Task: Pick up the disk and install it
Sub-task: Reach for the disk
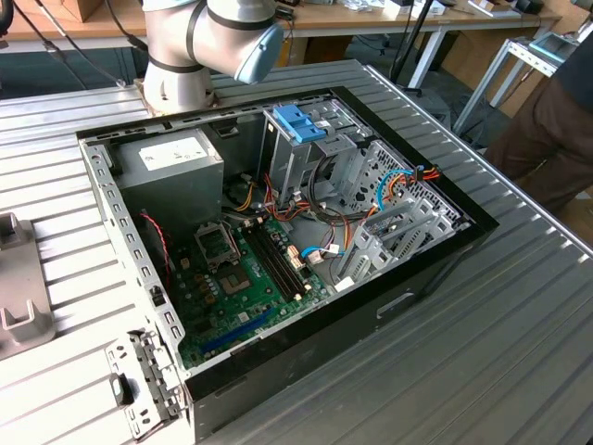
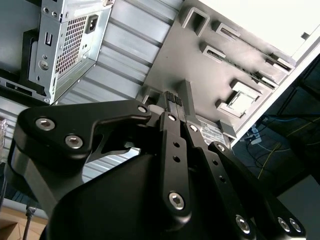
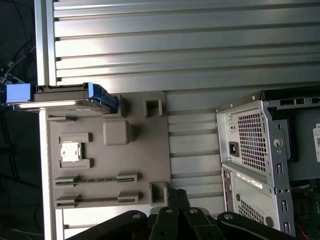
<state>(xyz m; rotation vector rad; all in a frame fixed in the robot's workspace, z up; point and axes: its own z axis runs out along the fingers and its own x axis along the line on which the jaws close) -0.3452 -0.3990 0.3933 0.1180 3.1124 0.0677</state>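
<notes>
The disk (image 3: 65, 97), a grey drive in a light blue carrier, stands on edge in a slot at one corner of the grey fixture tray (image 3: 135, 150) in the first wrist view. My gripper (image 3: 177, 194) hovers over the opposite edge of that tray, well apart from the disk. Its black fingers (image 2: 170, 100) sit together, shut with nothing between them. The open computer case (image 1: 278, 232) lies on the slatted table, and its metal drive cage (image 1: 306, 153) carries a fixed blue latch.
The case's rear panel (image 3: 255, 150) stands beside the tray. Cables, a motherboard (image 1: 250, 269) and a power supply (image 1: 171, 167) fill the case. A person (image 1: 556, 111) stands at the exterior view's right. The arm's base (image 1: 181, 74) rises behind the case.
</notes>
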